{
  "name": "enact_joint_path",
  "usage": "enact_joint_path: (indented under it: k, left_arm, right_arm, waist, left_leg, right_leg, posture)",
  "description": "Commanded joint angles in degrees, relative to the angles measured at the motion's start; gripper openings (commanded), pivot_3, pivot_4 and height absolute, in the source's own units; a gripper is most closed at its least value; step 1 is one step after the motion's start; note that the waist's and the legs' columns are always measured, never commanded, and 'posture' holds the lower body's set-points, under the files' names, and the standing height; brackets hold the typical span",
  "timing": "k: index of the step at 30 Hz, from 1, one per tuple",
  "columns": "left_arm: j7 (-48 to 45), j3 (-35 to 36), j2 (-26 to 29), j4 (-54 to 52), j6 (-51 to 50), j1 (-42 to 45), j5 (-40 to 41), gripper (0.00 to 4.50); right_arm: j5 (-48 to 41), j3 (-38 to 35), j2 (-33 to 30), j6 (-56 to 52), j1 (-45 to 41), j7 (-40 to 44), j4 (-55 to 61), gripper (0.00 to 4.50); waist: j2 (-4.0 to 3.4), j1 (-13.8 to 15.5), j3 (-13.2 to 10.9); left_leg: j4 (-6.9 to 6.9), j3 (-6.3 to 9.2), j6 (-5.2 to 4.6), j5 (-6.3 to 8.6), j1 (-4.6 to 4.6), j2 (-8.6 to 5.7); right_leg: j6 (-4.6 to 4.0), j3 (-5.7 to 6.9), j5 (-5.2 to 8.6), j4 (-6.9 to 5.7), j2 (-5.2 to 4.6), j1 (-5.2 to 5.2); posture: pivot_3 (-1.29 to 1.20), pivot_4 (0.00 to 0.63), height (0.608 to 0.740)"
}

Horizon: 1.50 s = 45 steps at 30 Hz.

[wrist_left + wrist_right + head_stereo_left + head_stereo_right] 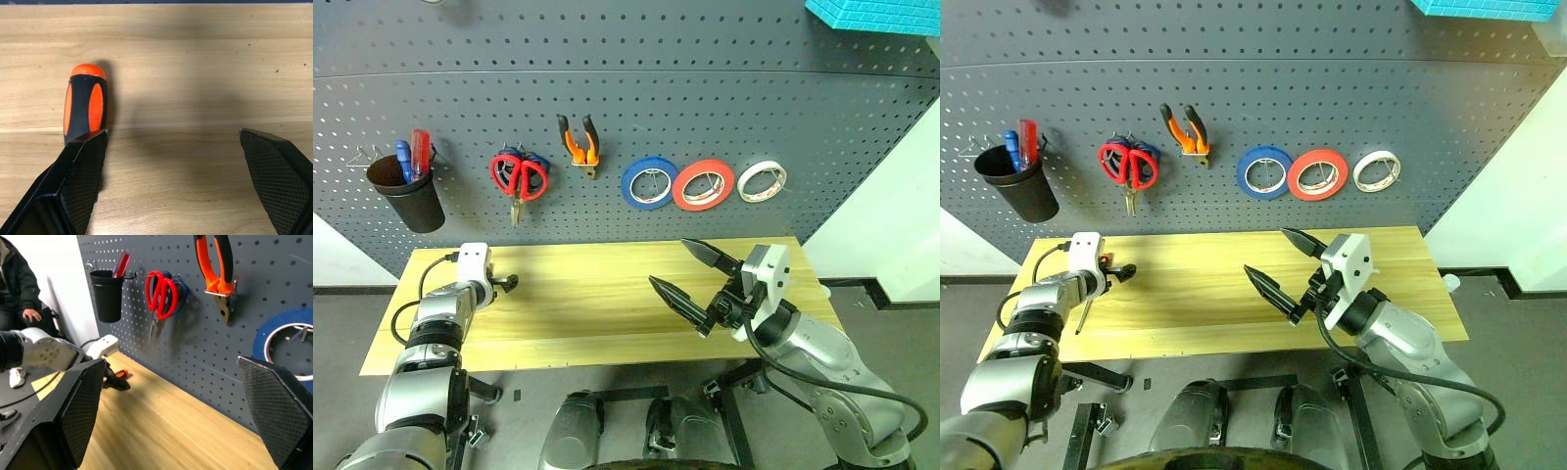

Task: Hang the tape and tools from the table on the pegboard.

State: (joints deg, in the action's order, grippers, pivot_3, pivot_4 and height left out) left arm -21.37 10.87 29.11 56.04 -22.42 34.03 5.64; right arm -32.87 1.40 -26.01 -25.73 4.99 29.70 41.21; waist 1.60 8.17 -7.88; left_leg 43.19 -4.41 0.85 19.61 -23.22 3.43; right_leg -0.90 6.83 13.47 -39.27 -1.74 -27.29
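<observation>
An orange-and-black screwdriver lies on the table near its left end. My left gripper is open and low over it; one finger covers the handle's near end and the other stands off to the side over bare wood. My right gripper hovers open and empty above the table's middle right. On the pegboard hang the blue tape, the red-handled scissors and the orange-handled pliers.
A red tape roll and a white roll hang to the right of the blue one. A black cup holding blue and red screwdrivers hangs at the left. Blue-handled scissors sit behind the red ones. A person sits beyond the table's left end.
</observation>
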Motion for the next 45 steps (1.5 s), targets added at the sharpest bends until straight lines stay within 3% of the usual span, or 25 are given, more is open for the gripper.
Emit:
enact_joint_path:
  k: [1, 10, 36, 39, 45]
  left_arm:
    - [0.7, 1.1, 2.7, 0.0, 2.8, 0.9, -0.1, 4.47]
    - [1.6, 3.4, 4.7, 0.1, 2.8, -0.1, 1.4, 4.47]
    - [2.1, 2.5, 2.0, 2.5, 4.3, -3.0, 1.7, 4.47]
    - [2.2, 2.6, 2.0, 2.0, 4.2, -3.6, 1.8, 3.91]
    - [2.2, 2.6, 1.7, 0.9, 3.7, -4.2, 2.1, 1.94]
  right_arm:
    - [-1.5, -1.1, -0.6, -0.3, 0.3, 0.1, 3.0, 4.5]
    - [-2.4, -1.6, -1.5, -0.8, 0.5, 0.3, 3.1, 4.5]
    - [-12.8, -9.6, -9.3, -7.5, 8.4, -1.8, 11.3, 4.5]
    - [-13.2, -10.0, -9.7, -7.7, 8.7, -1.9, 11.6, 4.5]
    - [-13.5, -10.4, -10.2, -7.8, 9.1, -2.1, 11.7, 4.5]
  waist:
    - [-0.02, 0.0, 0.0]
    - [-0.05, 0.2, -0.1]
    - [-0.13, -1.4, -3.6]
    - [-0.18, -1.5, -3.7]
    - [-0.31, -1.5, -4.1]
  left_leg:
    - [-0.01, 0.01, 0.0, 0.0, 0.0, 0.0]
    - [-0.01, -0.01, 0.0, 0.0, -0.02, 0.0]
    - [-0.14, -0.04, 0.0, 0.0, -0.07, 0.01]
    - [-0.16, -0.04, 0.01, 0.01, -0.06, 0.01]
    - [-0.2, -0.04, 0.01, 0.01, -0.06, 0.01]
  right_leg:
    - [0.0, 0.0, 0.0, 0.01, 0.0, -0.01]
    - [0.0, 0.0, 0.0, 0.05, -0.05, -0.01]
    - [0.03, -0.02, 0.01, 0.16, -0.15, -0.1]
    - [0.03, -0.02, 0.02, 0.17, -0.15, -0.1]
    - [0.04, -0.02, 0.02, 0.19, -0.16, -0.11]
  posture:
    - [0.22, 0.146, 0.676]
    - [0.22, 0.152, 0.676]
    - [0.16, 0.225, 0.676]
    - [0.16, 0.228, 0.676]
    - [0.16, 0.227, 0.676]
